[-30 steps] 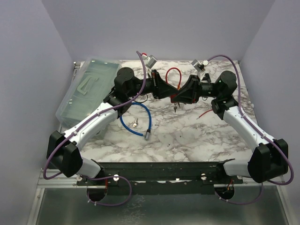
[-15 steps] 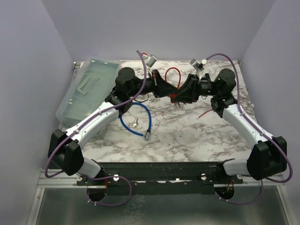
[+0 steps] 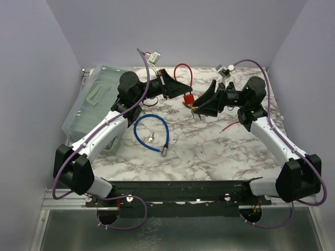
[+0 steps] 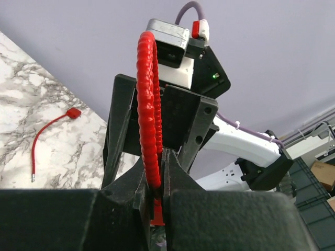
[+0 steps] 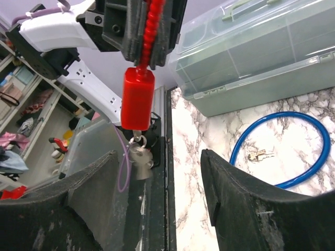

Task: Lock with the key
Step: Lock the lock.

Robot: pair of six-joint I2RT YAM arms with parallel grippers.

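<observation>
Clamping the ribbed cable of a red cable lock (image 4: 149, 104) between its closed fingers, the left gripper (image 4: 157, 180) holds the loop so that it arches up out of the jaws. The left wrist view shows both fingers pressed tight against the cable. From the overhead camera, the left gripper (image 3: 179, 90) reaches toward the middle of the table, with the cable curving away behind its jaws.

The lock body (image 5: 138, 99), a smooth red block, hangs from the left jaws on the side facing the other arm. A key (image 5: 137, 138) sits in its lower end, and a ring of keys (image 5: 139, 157) dangles beneath it.

The right gripper (image 5: 157, 157) faces the lock with its jaws spread wide and gripping nothing. The lock body and keys line up with the gap between the right fingers (image 5: 235, 198), just ahead of the tips and touching neither one. Overhead, the right gripper (image 3: 201, 102) points at the left gripper, the two sets of jaws near each other but apart.

A blue cable lock (image 3: 152, 116) lies coiled on the marble-patterned table (image 3: 209, 151), on the near side of the left jaws. A small set of keys (image 3: 152, 137) rests inside its loop. A clear plastic case (image 3: 97, 97) stands at the table's left edge, well behind the left jaws. A thin red wire (image 3: 230, 126) lies on the table beside the right arm, behind its jaws.
</observation>
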